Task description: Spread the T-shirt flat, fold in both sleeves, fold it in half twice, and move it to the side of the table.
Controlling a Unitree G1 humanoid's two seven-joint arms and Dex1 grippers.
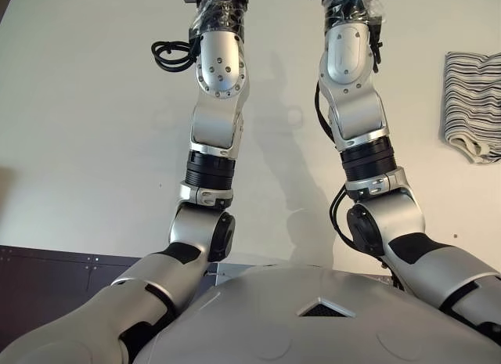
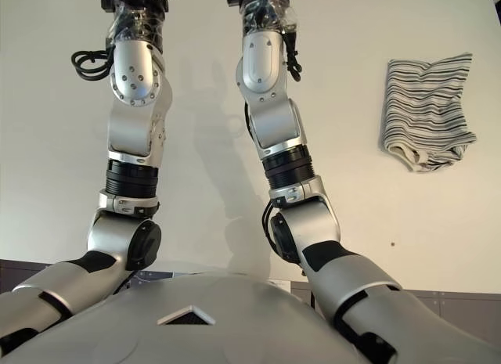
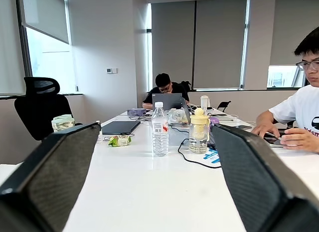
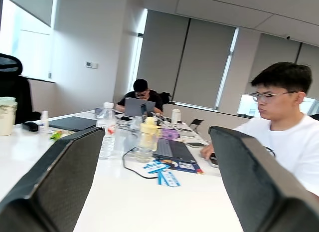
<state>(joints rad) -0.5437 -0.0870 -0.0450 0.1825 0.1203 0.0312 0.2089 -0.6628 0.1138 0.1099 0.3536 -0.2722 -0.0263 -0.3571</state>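
- The T-shirt [image 2: 427,113], striped in black and white, lies folded into a compact bundle toward the right side of the table [image 2: 352,223], well back from its near edge.
- The folded bundle is roughly rectangular, wider at its far end. Its layers sit a little loosely, and a pale hem or collar edge curls out at the near corner.
- Nothing touches the T-shirt. Bare white table surrounds it on the sides that show.
- The right arm [image 2: 270,106] stretches forward over the middle of the table, to the left of the T-shirt and well apart from it.
- The left arm [image 2: 137,90] runs forward beside the right arm, farther again from the T-shirt, over the table's left half.
- The right gripper [image 4: 158,132] has its 2 dark fingers [image 4: 259,182] spread wide, with nothing between them.
- The left gripper [image 3: 157,129] is likewise wide apart, and its 2 fingers [image 3: 55,177] grasp nothing.
- Both grippers point level along the white table top, toward its far end.
- Past the left gripper's fingers a clear water bottle [image 3: 159,129] stands upright on the table. Just beside it is a bottle with a yellow cap [image 3: 198,132].
- A black cable [image 3: 192,159] loops across the table near the foot of those 2 bottles.
- A closed dark laptop [image 3: 119,127] lies flat farther along, near a small green packet [image 3: 119,140].
- A black office chair [image 3: 40,105] stands off the table's side, by the window.
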